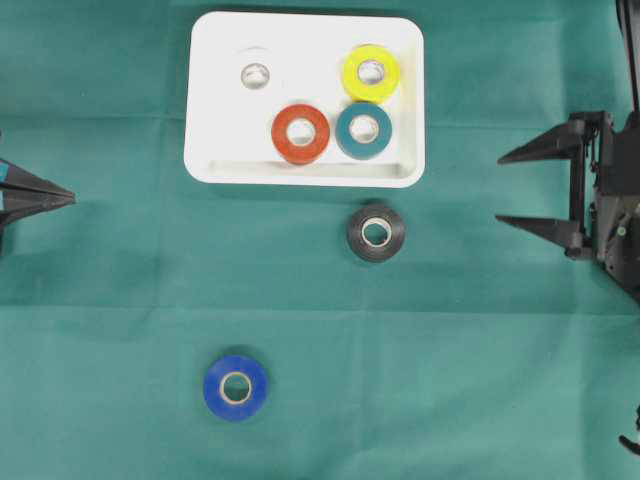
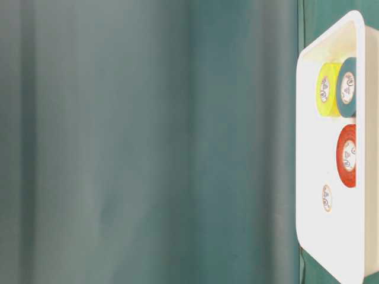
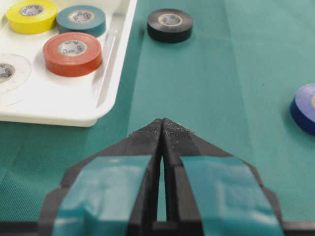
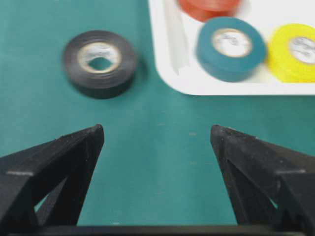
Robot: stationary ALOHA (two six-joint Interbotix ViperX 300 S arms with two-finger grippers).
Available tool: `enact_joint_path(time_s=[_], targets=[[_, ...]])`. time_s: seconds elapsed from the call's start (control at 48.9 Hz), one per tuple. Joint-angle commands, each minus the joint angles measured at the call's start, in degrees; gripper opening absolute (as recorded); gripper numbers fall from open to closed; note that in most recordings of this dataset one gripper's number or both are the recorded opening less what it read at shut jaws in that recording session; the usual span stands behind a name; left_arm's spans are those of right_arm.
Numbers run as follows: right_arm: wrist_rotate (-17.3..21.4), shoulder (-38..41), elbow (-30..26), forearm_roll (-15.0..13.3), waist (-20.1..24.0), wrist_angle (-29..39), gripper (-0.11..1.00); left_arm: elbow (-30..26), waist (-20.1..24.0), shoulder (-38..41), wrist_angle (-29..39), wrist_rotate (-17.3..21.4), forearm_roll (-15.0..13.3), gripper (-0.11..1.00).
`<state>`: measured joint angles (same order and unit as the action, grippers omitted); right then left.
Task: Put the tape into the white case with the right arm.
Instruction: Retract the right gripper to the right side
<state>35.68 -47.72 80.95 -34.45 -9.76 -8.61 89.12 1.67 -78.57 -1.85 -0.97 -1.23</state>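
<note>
— What's in the white case (image 1: pixel 305 172) right now?

— Four rolls lying flat: a yellow roll (image 1: pixel 370 72), a teal roll (image 1: pixel 363 130) touching it, an orange-red roll (image 1: pixel 301 133) just beside the teal one, and a white roll (image 1: pixel 256 74) that nearly vanishes against the plastic. The case is a shallow tray with rounded corners and a raised rim; in the overhead view its long side runs left to right.

— And the tape outside it?

— A black tape roll (image 1: pixel 376 232) lies flat on the green cloth (image 1: pixel 480 380), hole facing up, just below the case's lower rim, under the teal roll. A blue tape roll (image 1: pixel 235 387) lies well apart, lower left, also flat.

— The arms?

— The right gripper (image 1: pixel 497 189) sits at the right edge, its two black fingers spread wide with nothing between them, pointing left toward the black roll. The left gripper (image 1: pixel 72 197), with light-blue marks, rests at the left edge, its tips pressed together, empty.
</note>
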Motion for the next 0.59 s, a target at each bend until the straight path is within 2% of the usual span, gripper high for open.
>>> enact_joint_path(time_s=[0.0, 0.143, 0.246, 0.573], targets=[[0.09, 0.18, -0.35, -0.09, 2.64, -0.53, 0.72, -0.62, 0.18, 0.44, -0.26, 0.09, -0.09, 0.00], [0.09, 0.09, -0.35, -0.09, 7.73, -0.26, 0.72, -0.62, 0.18, 0.44, -0.26, 0.09, -0.09, 0.00], [0.09, 0.09, -0.35, -0.09, 9.58, 0.00, 0.72, -0.62, 0.18, 0.44, -0.26, 0.09, -0.09, 0.00], [0.09, 0.35, -0.70, 0.00, 9.76, 2.02, 0.72, -0.62, 0.18, 0.44, -0.26, 0.09, -0.09, 0.00]])
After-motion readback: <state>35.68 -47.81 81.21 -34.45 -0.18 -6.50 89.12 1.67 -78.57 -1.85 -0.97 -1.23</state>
